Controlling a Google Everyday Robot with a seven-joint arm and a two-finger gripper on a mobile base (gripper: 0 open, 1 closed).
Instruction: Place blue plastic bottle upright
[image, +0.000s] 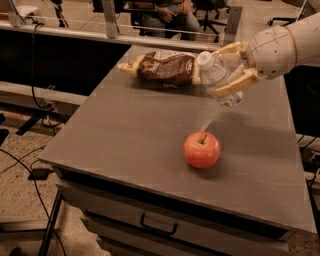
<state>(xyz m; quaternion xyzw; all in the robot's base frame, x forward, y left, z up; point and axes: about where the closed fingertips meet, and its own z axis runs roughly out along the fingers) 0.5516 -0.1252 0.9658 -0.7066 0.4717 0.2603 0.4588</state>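
Note:
The blue plastic bottle (218, 76) is clear with a white cap and a white label. It is held in the air above the back right of the grey table (125, 135), tilted with its cap up and to the left. My gripper (227, 70) comes in from the right on a white arm, and its tan fingers (231, 83) are shut around the bottle's body. The bottle does not touch the table.
A red apple (202, 149) sits on the table below and a little left of the bottle. A brown chip bag (164, 68) lies at the back, just left of the bottle's cap. A drawer with a handle (158, 226) is under the table's front edge.

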